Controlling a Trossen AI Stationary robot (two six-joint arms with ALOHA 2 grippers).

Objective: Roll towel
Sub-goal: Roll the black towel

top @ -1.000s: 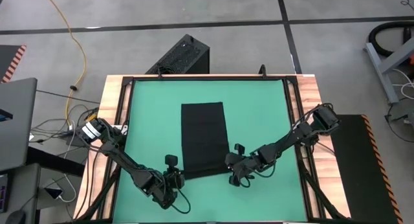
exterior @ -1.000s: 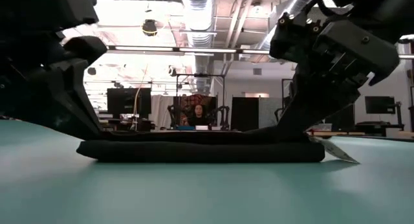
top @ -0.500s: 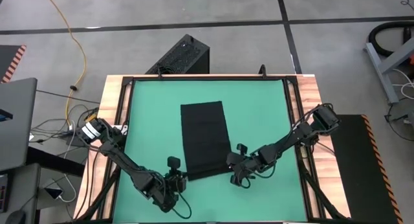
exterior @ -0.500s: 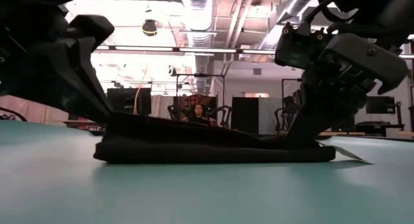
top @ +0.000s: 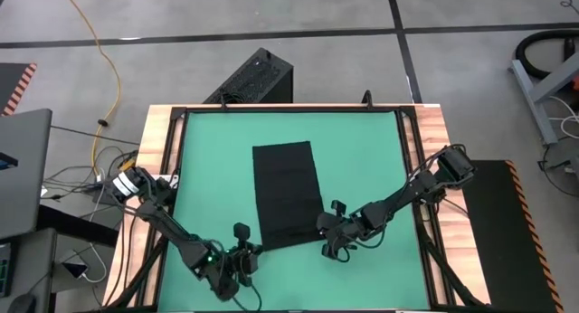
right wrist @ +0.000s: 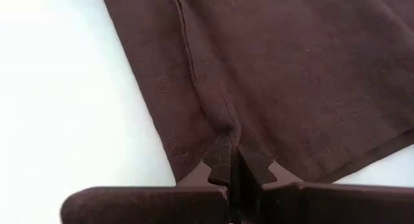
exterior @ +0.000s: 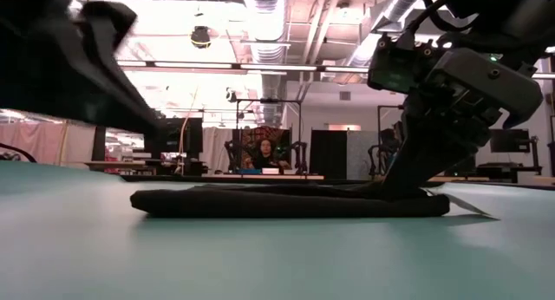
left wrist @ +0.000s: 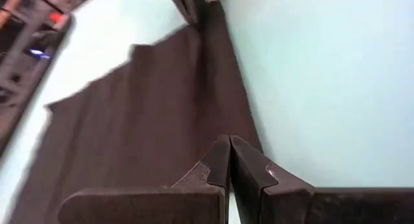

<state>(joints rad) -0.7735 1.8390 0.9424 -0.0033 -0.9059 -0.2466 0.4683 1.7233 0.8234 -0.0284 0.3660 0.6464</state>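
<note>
The black towel [top: 288, 195] lies flat on the green table top, its long sides running near to far; the low view shows it as a low dark strip [exterior: 286, 202] with a white tag [exterior: 460, 205] at its right end. My right gripper [top: 324, 230] is shut on the towel at the near right corner. My left gripper [top: 251, 253] is shut and hangs just off the near left corner. In the low view it stands raised [exterior: 152, 118] clear above the cloth, and in the left wrist view nothing is between its fingers [left wrist: 229, 146]. My right gripper pinches a small raised ridge of cloth [right wrist: 226, 123] between its two fingers, close to the towel's near right corner. The fingers slant down from the near right side [exterior: 406, 183]. A crease runs from the pinch across the towel, which otherwise lies on the table.
A black vented box [top: 253, 78] stands on the floor beyond the table's far edge. A wooden rim [top: 161, 168] frames the green top. A laptop [top: 23, 168] and cables sit to the left. In the low view, a person [exterior: 264, 153] sits far back in the room.
Half a second ago my left gripper held the towel's near left corner lifted off the table. That corner has since dropped back flat, and the left gripper has risen clear of it and tipped up nearer to level. My right gripper has kept its hold.
</note>
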